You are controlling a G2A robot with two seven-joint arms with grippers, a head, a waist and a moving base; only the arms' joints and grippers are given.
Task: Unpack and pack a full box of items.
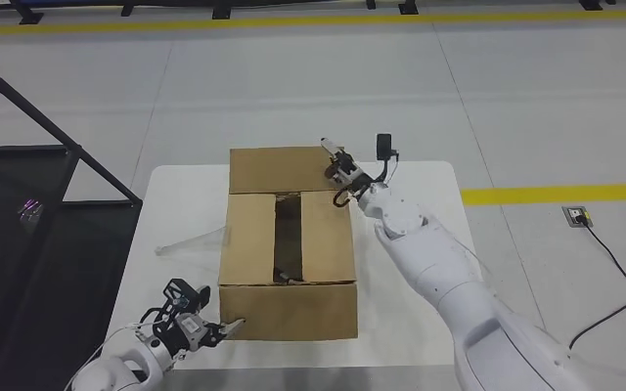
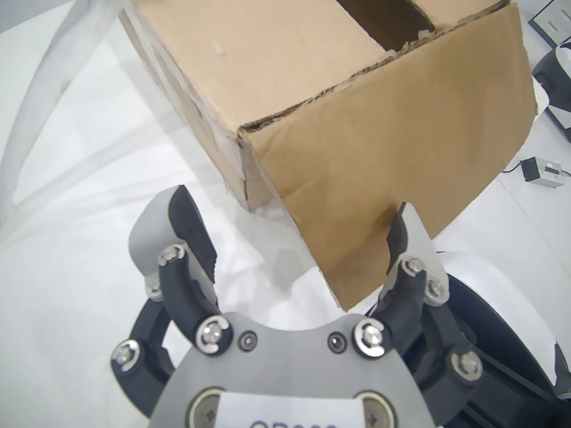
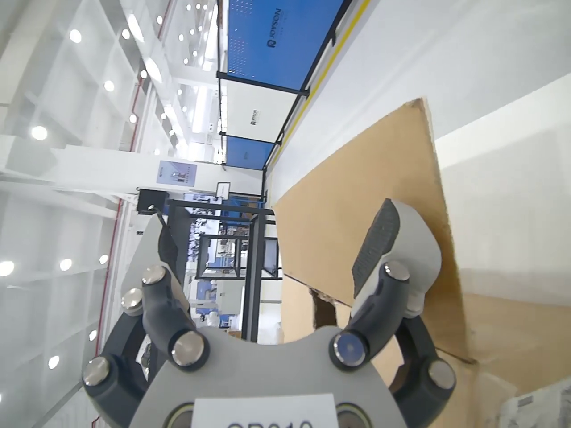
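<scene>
A brown cardboard box [image 1: 287, 256] stands in the middle of the white table [image 1: 421, 195]. Its two side flaps lie nearly flat with a dark gap [image 1: 287, 235] between them. The far flap [image 1: 279, 169] is folded outward and the near flap [image 1: 287, 311] hangs down the front. My left gripper [image 1: 210, 330] is open at the box's near left corner, and the hanging flap's lower corner [image 2: 357, 242] sits between its fingers [image 2: 192, 229]. My right gripper [image 1: 333, 161] is open at the far flap's right edge [image 3: 357, 180], one finger [image 3: 379, 242] over the flap's face.
A clear plastic strip [image 1: 191, 239] lies on the table to the left of the box, also seen as plastic strip [image 2: 44, 91]. A black metal frame [image 1: 39, 195] stands beside the table's left edge. A floor socket [image 1: 574, 215] sits on the floor to the right.
</scene>
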